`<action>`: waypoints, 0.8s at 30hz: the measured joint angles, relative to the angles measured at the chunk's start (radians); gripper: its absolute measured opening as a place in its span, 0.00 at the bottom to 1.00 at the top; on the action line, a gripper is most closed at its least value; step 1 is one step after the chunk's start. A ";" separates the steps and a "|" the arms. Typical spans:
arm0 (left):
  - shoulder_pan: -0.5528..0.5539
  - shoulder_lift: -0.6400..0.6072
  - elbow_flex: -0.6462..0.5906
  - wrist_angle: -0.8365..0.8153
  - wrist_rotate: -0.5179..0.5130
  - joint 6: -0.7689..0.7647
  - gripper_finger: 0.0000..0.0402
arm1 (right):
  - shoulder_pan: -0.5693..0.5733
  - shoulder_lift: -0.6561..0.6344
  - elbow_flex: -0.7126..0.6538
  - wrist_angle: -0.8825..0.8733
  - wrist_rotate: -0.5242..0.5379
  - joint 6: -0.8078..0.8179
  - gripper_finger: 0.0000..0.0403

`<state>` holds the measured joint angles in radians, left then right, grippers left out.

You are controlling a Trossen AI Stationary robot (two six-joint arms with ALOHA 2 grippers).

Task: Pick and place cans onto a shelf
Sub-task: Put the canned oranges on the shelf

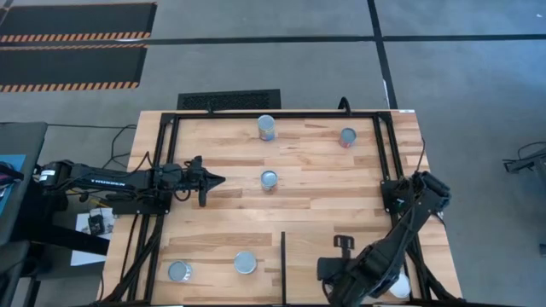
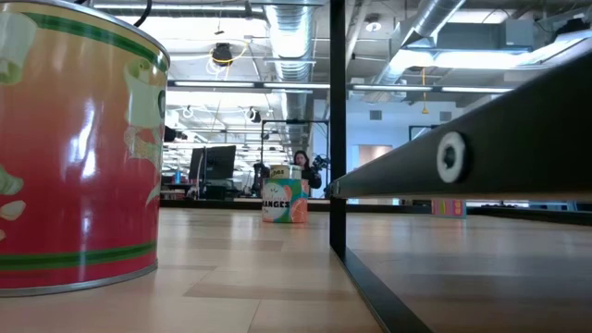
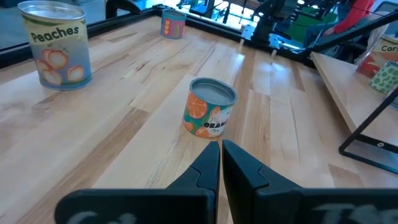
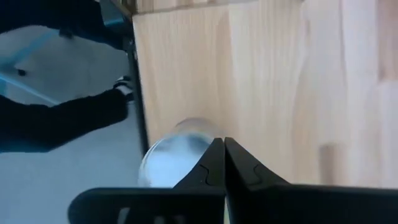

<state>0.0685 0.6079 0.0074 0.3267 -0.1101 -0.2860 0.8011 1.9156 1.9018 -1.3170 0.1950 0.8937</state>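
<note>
More than five cans (image 1: 269, 179) on table (image 1: 324, 205) | divider bar (image 1: 282, 266) upright | left claw (image 1: 217, 180) shut

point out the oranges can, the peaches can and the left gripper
oranges can (image 3: 209, 115), left wrist view, on its label
peaches can (image 3: 58, 53), left wrist view, on its label
left gripper (image 1: 213, 180), high view, at its fingertips

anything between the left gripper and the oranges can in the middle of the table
No. In the high view only bare wood separates the left gripper from the oranges can; the left wrist view shows the same open gap, fingers shut.
</note>
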 joint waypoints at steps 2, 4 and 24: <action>0.000 0.000 0.000 0.000 0.006 0.001 0.02 | -0.009 0.000 -0.012 0.015 0.021 -0.091 0.01; 0.000 0.001 0.000 0.000 0.023 0.002 0.02 | -0.026 -0.016 -0.052 0.050 0.044 -0.158 0.01; 0.000 0.002 0.018 0.004 0.081 0.039 0.00 | -0.459 -0.656 -1.083 1.111 0.054 -0.593 0.01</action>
<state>0.0685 0.6098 0.0250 0.3305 -0.0295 -0.2470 0.3419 1.2596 0.8191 -0.2056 0.2490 0.3006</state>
